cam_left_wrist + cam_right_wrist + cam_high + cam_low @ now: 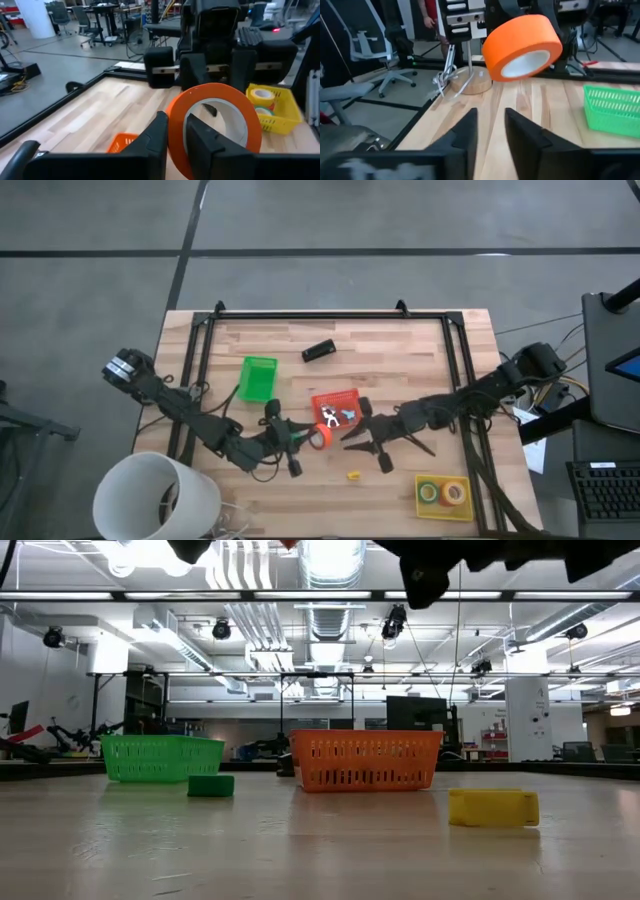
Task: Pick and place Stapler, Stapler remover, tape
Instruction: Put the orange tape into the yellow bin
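A: Left wrist view, nearest first: the left gripper (175, 142) has its two dark fingers pinched on the rim of the orange tape (215, 125), one finger outside the ring and one in its open centre. So it holds the roll at a narrow gap.

B: And the right gripper (487, 130)?

A: In its own wrist view the fingers stand a little apart with nothing between them, and the orange roll hangs clear in front. I'd say it has just let go, or is about to take hold; I can't tell which.

B: Which step, then?

A: By my reading, a handover of the orange tape above the middle of the table (400, 345), just beside the front edge of the orange bin (335, 407).

B: What next?

A: Probably carrying the roll to the yellow bin (443, 508) at the table's front right corner, where other rolls already lie. It needs a steady grip, since the roll is held only by its rim.

B: Farther off?

A: The stapler (318, 351) lies near the back edge, not yet picked, and the green bin (258, 377) sits left of centre.
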`<state>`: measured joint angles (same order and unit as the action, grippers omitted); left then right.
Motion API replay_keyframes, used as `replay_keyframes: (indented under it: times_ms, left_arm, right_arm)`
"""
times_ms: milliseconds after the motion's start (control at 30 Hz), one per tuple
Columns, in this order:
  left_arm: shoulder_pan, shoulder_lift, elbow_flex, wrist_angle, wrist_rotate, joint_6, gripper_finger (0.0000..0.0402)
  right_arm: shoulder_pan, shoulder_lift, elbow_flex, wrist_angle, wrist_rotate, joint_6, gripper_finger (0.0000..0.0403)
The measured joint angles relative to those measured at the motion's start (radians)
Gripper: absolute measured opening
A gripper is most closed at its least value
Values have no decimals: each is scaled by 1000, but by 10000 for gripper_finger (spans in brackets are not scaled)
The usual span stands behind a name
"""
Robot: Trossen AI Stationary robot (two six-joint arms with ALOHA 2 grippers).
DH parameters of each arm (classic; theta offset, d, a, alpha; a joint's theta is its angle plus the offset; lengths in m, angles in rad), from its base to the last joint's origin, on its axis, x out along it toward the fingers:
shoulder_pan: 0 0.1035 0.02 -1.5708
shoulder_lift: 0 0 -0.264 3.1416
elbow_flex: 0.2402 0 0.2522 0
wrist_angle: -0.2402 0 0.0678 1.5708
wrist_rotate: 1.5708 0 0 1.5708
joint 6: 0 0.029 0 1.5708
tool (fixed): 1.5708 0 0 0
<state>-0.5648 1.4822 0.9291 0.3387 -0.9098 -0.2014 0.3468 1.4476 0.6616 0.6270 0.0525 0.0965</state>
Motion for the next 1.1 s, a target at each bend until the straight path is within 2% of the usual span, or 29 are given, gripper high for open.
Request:
replay_keyframes:
  times_ms: [200,433,600,867,1100]
  left_arm:
    - [0,9,0,33,3,10,48]
    - [0,29,0,129,11,78,57]
    - [0,32,0,134,12,77,49]
    - [16,36,-1,148,13,78,58]
    - [25,66,-1,177,19,99,59]
  right_arm:
    - [0,27,58,4,0,-32,168]
    - [0,92,87,26,-1,-13,205]
    - [4,116,87,145,-5,-51,216]
    - [9,141,86,242,-6,-68,215]
    - [7,161,87,263,-1,-36,209]
